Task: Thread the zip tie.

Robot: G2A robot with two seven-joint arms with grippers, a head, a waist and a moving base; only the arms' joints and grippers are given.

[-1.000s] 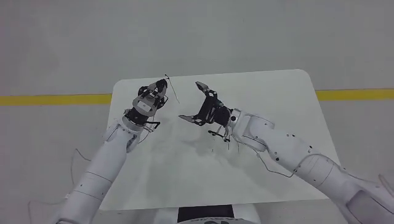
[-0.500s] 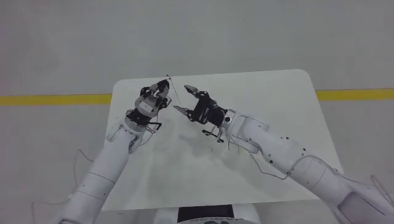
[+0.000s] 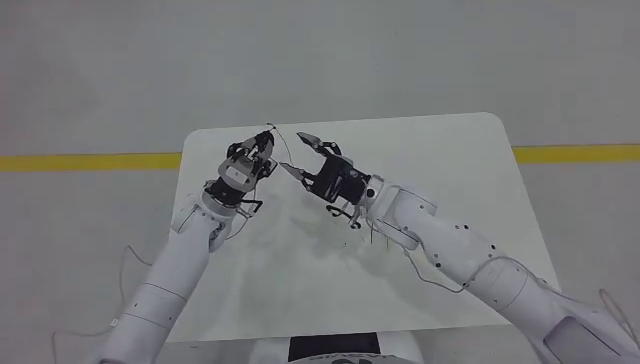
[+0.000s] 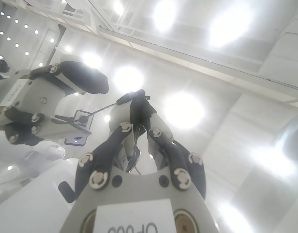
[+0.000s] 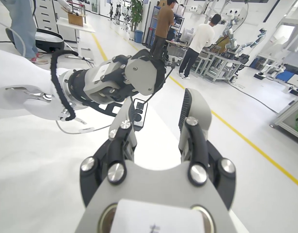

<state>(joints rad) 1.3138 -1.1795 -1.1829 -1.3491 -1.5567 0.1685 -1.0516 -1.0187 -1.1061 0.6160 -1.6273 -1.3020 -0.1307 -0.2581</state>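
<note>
Since right arm has closed in over last second, top view: right end effector (image 3: 298,155) gapes wide at 3 o'clock of left end effector (image 3: 263,146), near zip tie (image 3: 281,147), above worktop (image 3: 450,164), 11 o'clock area.
Left wrist: left one clamped on zip tie.
Right wrist: tail just beside my spread fingers; tail grab likely next.

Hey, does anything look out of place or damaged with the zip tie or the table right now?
Nothing stands out. The left end effector is shut on the zip tie above the white table, and the tie's thin tail sticks out toward the open right end effector.
</note>
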